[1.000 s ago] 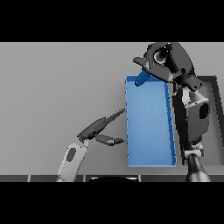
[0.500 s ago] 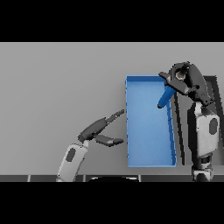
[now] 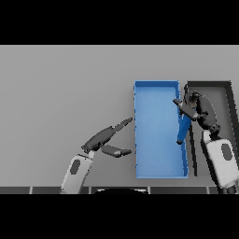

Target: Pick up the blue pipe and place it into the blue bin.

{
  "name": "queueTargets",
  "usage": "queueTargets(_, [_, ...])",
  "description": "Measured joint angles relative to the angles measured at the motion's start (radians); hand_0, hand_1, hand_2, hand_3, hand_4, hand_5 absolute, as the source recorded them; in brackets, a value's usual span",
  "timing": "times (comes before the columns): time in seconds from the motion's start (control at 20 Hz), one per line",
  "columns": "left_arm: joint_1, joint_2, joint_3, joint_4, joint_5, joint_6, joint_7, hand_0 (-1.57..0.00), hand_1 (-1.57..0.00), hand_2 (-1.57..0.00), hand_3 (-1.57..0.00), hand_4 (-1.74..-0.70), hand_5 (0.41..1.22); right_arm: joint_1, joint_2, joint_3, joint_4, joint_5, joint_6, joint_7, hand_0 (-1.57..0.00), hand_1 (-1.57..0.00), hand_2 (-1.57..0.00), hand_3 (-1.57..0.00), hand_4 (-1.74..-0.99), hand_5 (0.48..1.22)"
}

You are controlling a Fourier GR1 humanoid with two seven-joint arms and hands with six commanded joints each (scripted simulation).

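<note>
The pipe (image 3: 184, 130) is a short, slim blue tube, darker than the bin's floor, tilted with its upper end toward the right hand (image 3: 196, 108) and its lower end pointing down into the bin (image 3: 158, 140). It sits at the bin's right wall, about midway along. The right hand's dark fingers curl round the pipe's upper end, over the bin's right rim. The bin is a long blue tray at the table's (image 3: 60, 93) right side, with a dark tray (image 3: 228, 93) beside it. The left hand (image 3: 108, 140) hangs near the bin's left wall, fingers straight and spread from the thumb, holding nothing.
</note>
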Motion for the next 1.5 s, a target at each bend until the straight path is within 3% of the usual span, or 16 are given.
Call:
queueTargets(0.15, [0.003,0.004,-0.003,-0.016,0.001,-0.002,0.003,0.0,0.0,0.0,0.0,-0.88,0.421,0.025,-0.111,0.158,0.022,-0.059,-0.199,0.0,-1.57,-1.55,-1.57,-0.85,-1.741,1.221])
queueTargets(0.2, [0.006,-0.001,-0.004,-0.01,-0.002,0.002,0.009,0.0,0.0,0.0,0.0,-0.88,0.421,0.017,-0.159,0.224,0.032,-0.099,-0.275,-0.018,-1.46,-1.34,-1.34,-0.79,-1.678,1.221])
queueTargets(0.25, [-0.004,0.002,0.001,-0.015,0.003,0.0,0.013,0.0,0.0,0.0,0.0,-0.88,0.422,-0.006,-0.199,0.287,0.069,-0.146,-0.324,0.0,-1.17,-1.07,-1.07,-0.63,-1.592,1.221])
queueTargets(0.35, [0.007,-0.005,-0.01,-0.009,-0.006,0.003,0.013,0.0,0.0,0.0,0.0,-0.88,0.425,-0.061,-0.325,0.429,0.102,-0.296,-0.408,0.001,-0.75,-0.68,-0.68,-0.4,-1.413,1.221])
queueTargets(0.45, [-0.006,-0.001,-0.001,-0.014,0.003,-0.001,0.018,0.0,0.0,0.0,0.0,-0.88,0.428,-0.123,-0.391,0.538,0.106,-0.373,-0.415,0.001,-0.48,-0.44,-0.44,-0.26,-1.275,1.186])
queueTargets(0.6, [0.001,-0.007,-0.007,-0.013,0.003,-0.002,0.022,0.0,0.0,0.0,0.0,-0.88,0.429,-0.243,-0.477,0.708,0.123,-0.435,-0.385,-0.008,-0.24,-0.22,-0.22,-0.13,-1.142,1.03])
queueTargets(0.7, [0.008,-0.019,-0.019,-0.018,0.0,0.0,0.034,0.0,0.0,0.0,0.0,-0.89,0.428,-0.283,-0.5,0.769,0.108,-0.408,-0.332,-0.035,-0.16,-0.14,-0.14,-0.08,-1.083,0.934])
queueTargets(0.85, [0.016,0.0,-0.015,-0.03,0.002,-0.008,0.019,0.0,0.0,0.0,0.0,-0.89,0.427,-0.311,-0.499,0.818,0.133,-0.409,-0.315,0.0,-0.08,-0.07,-0.07,-0.04,-1.063,0.846])
queueTargets(1.1, [0.018,0.002,-0.013,-0.023,-0.007,0.002,0.014,0.0,0.0,0.0,0.0,-0.89,0.429,-0.362,-0.517,0.909,0.163,-0.428,-0.313,0.001,-0.03,-0.02,-0.02,-0.01,-1.036,0.713])
queueTargets(1.5, [0.019,-0.005,-0.022,-0.02,-0.008,0.001,0.001,0.0,0.0,0.0,0.0,-0.88,0.431,-0.402,-0.524,0.956,0.179,-0.443,-0.293,0.001,-0.01,-0.01,-0.01,0.0,-1.022,0.655])
